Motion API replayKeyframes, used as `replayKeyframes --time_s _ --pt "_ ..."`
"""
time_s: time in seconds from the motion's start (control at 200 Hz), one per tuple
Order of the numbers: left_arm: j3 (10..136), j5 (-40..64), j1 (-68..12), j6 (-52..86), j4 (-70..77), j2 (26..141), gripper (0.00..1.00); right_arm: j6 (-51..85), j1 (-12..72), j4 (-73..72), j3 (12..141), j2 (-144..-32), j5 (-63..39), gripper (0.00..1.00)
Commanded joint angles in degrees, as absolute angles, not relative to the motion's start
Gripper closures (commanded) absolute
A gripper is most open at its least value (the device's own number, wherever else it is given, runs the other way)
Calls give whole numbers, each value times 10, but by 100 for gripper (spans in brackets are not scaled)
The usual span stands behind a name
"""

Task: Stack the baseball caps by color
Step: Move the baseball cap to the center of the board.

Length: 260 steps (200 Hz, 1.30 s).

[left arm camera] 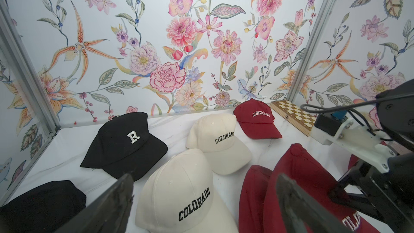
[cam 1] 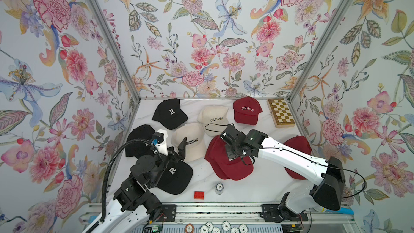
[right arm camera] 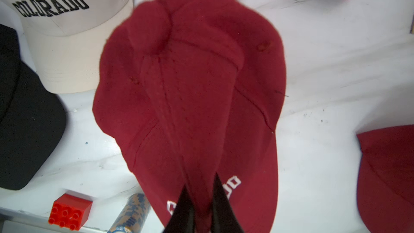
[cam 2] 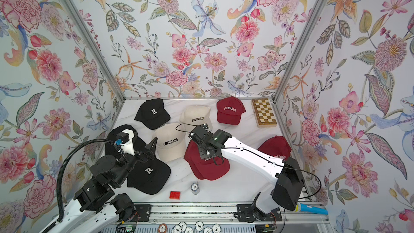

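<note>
My right gripper (right arm camera: 201,180) is shut on a pinched fold of a maroon cap's crown (right arm camera: 192,81). This cap lies on top of another maroon cap (cam 1: 216,164) at the table's middle. A third maroon cap (cam 1: 298,146) sits partly under the right arm, and a fourth (cam 1: 246,110) is at the back. Two cream caps (cam 1: 190,144) (cam 1: 212,117) lie at centre. Black caps lie at the back (cam 1: 170,113), at the left (cam 1: 137,140) and at the front (cam 1: 177,175). My left gripper (left arm camera: 203,175) hangs open just above and before the nearer cream cap (left arm camera: 179,193), holding nothing.
A wooden chessboard (cam 1: 281,113) lies at the back right corner. A red toy brick (cam 1: 199,195) and a small stack of poker chips (cam 1: 219,188) sit near the front edge. More chips (cam 1: 224,226) lie beyond the front rail. Flowered walls close in three sides.
</note>
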<state>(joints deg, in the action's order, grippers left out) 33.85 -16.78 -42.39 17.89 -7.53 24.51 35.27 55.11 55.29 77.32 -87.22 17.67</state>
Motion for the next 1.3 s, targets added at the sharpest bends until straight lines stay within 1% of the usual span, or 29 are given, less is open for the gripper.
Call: replayKeyframes --time_s 0.0,0.41,0.56,0.861,1.296 --pt "327 -172 -428 185 -97 237 0 370 553 566 804 -886 198 86" --pt "323 -167 -428 180 -87 252 0 401 562 558 808 -926 179 84" --pt "320 -166 -428 174 -80 257 0 414 565 556 811 -950 183 80" --pt "323 -168 -429 161 -76 264 0 444 549 556 801 -989 182 80" --pt "326 -176 -428 148 -74 266 0 417 537 548 825 -1038 178 76"
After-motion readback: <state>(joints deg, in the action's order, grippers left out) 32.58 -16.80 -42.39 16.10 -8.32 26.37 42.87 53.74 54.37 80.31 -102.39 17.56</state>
